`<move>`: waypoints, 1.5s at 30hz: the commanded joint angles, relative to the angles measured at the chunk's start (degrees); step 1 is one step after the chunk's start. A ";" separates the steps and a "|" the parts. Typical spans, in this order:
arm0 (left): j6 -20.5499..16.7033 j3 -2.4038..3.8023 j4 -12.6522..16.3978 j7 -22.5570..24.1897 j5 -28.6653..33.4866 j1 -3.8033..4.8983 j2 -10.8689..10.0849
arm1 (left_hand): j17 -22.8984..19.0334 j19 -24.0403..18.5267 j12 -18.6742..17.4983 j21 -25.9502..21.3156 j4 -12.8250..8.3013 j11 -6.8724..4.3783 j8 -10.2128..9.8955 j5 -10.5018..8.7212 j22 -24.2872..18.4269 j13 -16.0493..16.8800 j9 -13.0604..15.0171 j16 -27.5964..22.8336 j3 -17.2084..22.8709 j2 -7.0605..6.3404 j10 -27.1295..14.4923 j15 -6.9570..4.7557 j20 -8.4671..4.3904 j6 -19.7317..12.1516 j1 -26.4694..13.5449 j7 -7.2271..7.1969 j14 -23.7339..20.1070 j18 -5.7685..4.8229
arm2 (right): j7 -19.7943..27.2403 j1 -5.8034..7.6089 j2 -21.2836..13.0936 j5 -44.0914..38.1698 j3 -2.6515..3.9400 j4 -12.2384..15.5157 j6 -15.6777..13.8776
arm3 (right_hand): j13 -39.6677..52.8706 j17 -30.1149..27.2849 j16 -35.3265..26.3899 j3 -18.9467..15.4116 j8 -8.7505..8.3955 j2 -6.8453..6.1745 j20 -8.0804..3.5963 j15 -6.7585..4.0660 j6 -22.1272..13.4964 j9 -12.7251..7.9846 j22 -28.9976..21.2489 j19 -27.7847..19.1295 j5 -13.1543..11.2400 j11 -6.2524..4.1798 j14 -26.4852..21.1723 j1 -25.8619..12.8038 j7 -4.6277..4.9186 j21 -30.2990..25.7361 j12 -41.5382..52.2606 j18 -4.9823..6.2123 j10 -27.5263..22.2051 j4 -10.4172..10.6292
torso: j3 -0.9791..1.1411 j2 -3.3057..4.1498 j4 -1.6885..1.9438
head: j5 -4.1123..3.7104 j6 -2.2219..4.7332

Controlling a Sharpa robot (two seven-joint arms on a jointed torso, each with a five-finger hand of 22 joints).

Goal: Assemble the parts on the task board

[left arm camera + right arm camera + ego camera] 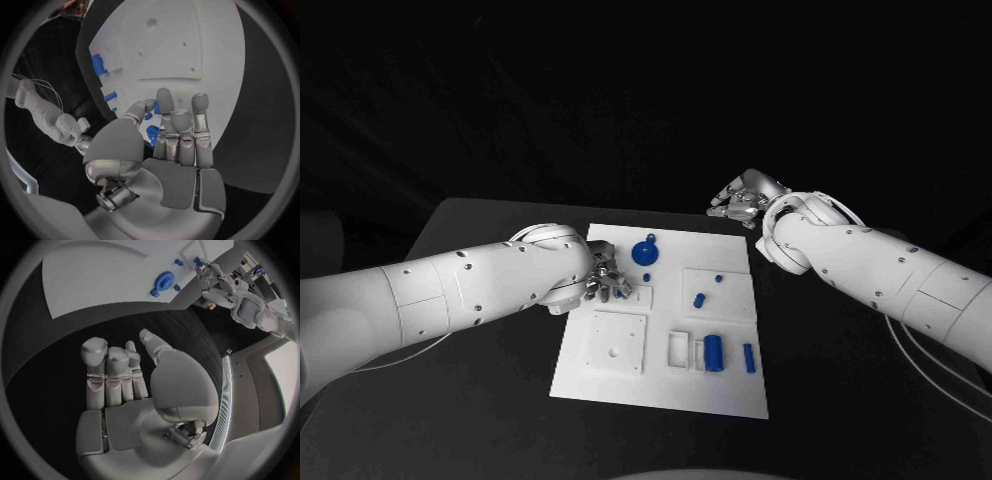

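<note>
The white task board [661,390] lies in the middle of the black table. On its far part sits a round blue part [646,252], and a blue cylinder [714,350] and a blue bar [749,357] rest beside empty slots near its right edge. My left hand [603,282] hovers over the board's left side by a small square recess [635,293]. In the left wrist view a small blue part [152,133] shows between the thumb and the straight fingers [181,125]; whether it is gripped is unclear. My right hand [737,203] holds nothing, off the board's far right corner.
Two small blue parts [700,298] stand on a raised square right of the left hand. A large square plate with holes [617,340] sits on the board's near left. In the right wrist view the round blue part [165,279] lies on the board beyond the right hand [125,380].
</note>
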 commanded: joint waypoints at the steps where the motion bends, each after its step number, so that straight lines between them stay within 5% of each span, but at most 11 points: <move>1: 1.65 -0.03 -0.17 -0.57 0.42 0.11 0.08 | -0.03 -0.29 0.25 0.25 -6.07 -0.98 0.33 0.25 1.12 0.07 0.28 0.27 5.97 0.87 2.14 -0.30 0.07 6.15 0.42 -4.50 -0.06 -0.40 | 0.18 -0.07 0.08 -0.07 0.02 -0.07 0.76 | -0.08 0.02 -0.18 -0.01 -0.15 0.16 0.27 0.04 0.11 -0.08 4.82 3.25 0.00 -0.07 -0.05 -0.18 -0.10 -0.33 -0.13 -0.07 -0.53 -0.41 | -0.02 0.00 -0.02 | 0.05 -0.04; 45: 4.39 -0.06 -3.06 -1.05 1.01 0.52 2.25 | -0.03 -0.49 0.17 0.51 -6.26 -0.98 0.33 0.02 1.10 0.31 0.64 0.48 6.02 1.03 2.13 -0.28 0.09 5.98 0.32 -4.48 -0.22 -0.38 | 0.14 -0.20 0.17 -0.12 0.02 -0.18 0.85 | -0.07 0.03 -0.20 0.04 -0.14 0.29 0.28 0.05 0.11 -0.09 4.81 3.25 0.04 -0.06 -0.04 -0.23 -0.08 -0.40 -0.10 -0.07 -0.53 -0.73 | -0.05 -0.01 -0.04 | 0.05 -0.43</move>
